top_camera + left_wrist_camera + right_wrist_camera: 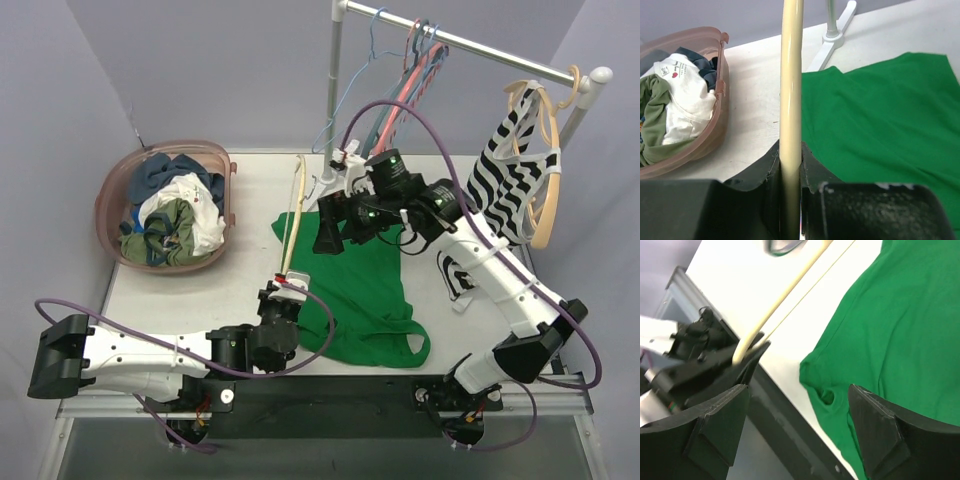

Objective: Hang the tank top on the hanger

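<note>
Two tools are over the counter: the left tool is clamped on the cream hanger just beside the green tank top, which lies flat, while the right tool hangs above its far edge, fingers apart.

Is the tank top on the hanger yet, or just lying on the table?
Off. The tank top lies spread flat on the table; the hanger is clamped in the left pincer, with no fabric draped over it.

One green tank top and one cream hanger are counted at centre, one basket at upper left. One striped top and one tan hanger are seen at upper right.
</note>
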